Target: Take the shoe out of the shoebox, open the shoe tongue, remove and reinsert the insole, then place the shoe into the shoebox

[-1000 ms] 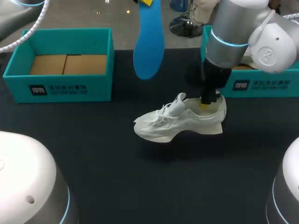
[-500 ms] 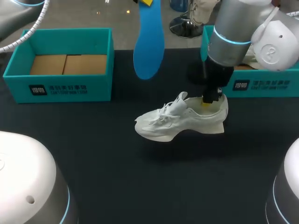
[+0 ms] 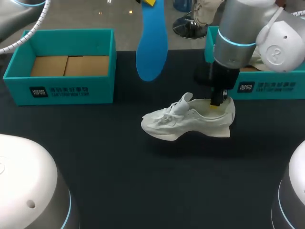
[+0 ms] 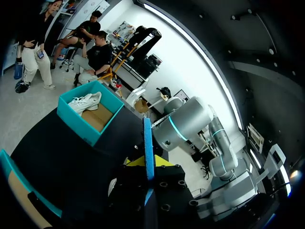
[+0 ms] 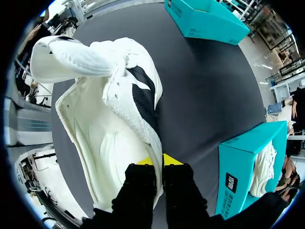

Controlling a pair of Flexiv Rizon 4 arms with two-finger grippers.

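Your left pincer (image 4: 148, 161) holds the blue insole (image 3: 151, 47) up in the air, pinched at one end. Your right pincer (image 3: 217, 104) grips the heel rim of the white shoe (image 3: 188, 123), low over the dark desk (image 3: 143, 186). The insole is out, so next slide it back in, toe first. One teal shoebox (image 3: 62, 90) sits far beside the shoe, and a second shoebox (image 3: 267, 87) sits just behind the right pincer.

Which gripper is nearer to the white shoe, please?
Right. The right gripper grips the shoe at its heel collar; the left gripper holds the blue insole up above and behind it.
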